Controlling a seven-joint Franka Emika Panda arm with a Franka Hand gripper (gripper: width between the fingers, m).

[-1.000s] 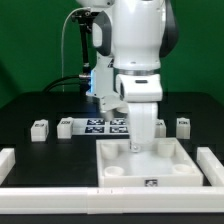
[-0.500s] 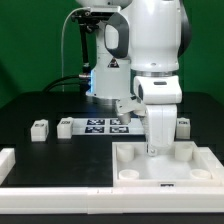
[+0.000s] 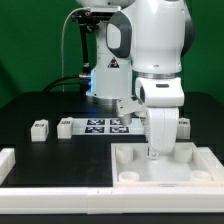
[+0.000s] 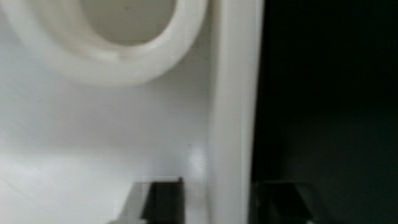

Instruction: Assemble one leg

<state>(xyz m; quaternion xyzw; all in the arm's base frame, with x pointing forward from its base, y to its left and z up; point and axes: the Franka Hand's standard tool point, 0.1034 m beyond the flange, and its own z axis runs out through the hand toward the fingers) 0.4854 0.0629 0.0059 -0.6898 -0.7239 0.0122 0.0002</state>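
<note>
Three small white legs with marker tags stand on the black table in the exterior view: two at the left (image 3: 40, 129) (image 3: 66, 127) and one at the right (image 3: 183, 124), partly behind the arm. My gripper (image 3: 155, 152) is lowered onto the large white tray-like piece (image 3: 135, 160), far from the legs. In the wrist view the gripper (image 4: 228, 200) straddles the tray's upright wall (image 4: 228, 110), one dark finger (image 4: 164, 202) on each side, opening to release it. A round corner socket (image 4: 125, 30) shows beside the wall.
The marker board (image 3: 105, 125) lies behind the tray between the legs. White border rails run along the front (image 3: 60, 190), the exterior view's left (image 3: 8, 162) and right (image 3: 214, 160). The arm's base (image 3: 105, 80) stands at the back.
Since one second ago the arm and the tray-like piece have shifted together toward the exterior view's right. Over the last half second almost nothing moved.
</note>
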